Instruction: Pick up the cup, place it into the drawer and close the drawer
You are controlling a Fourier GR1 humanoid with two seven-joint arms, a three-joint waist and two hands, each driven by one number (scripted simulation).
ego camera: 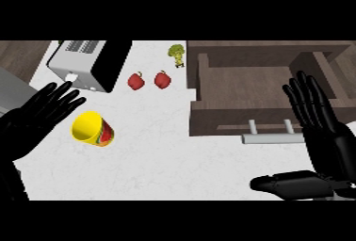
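1. Yellow cup (93,129) standing on the white tabletop (160,160), left part of the head view; upright, open mouth facing up, red-patterned side toward the lower right.
2. Long axis of cup: vertical, mouth end facing up.
3. Left robot hand just beside the cup on its left; fingers straight and spread, holding nothing. Fingertips above the cup's rim; contact not discernible.
4. Right robot hand (316,117) far across, over the open drawer (208,117); fingers straight, upright, thumb out, nothing held. Resting, by the look.
5. Nearer hand: left, clearly. Drawer well apart from cup, to its right.
6. Judged next: left hand closing round the cup from the left side, then carrying rightward to the drawer.
7. Also present beyond the cup: toaster (87,63), two red peppers (148,80), broccoli (177,53).
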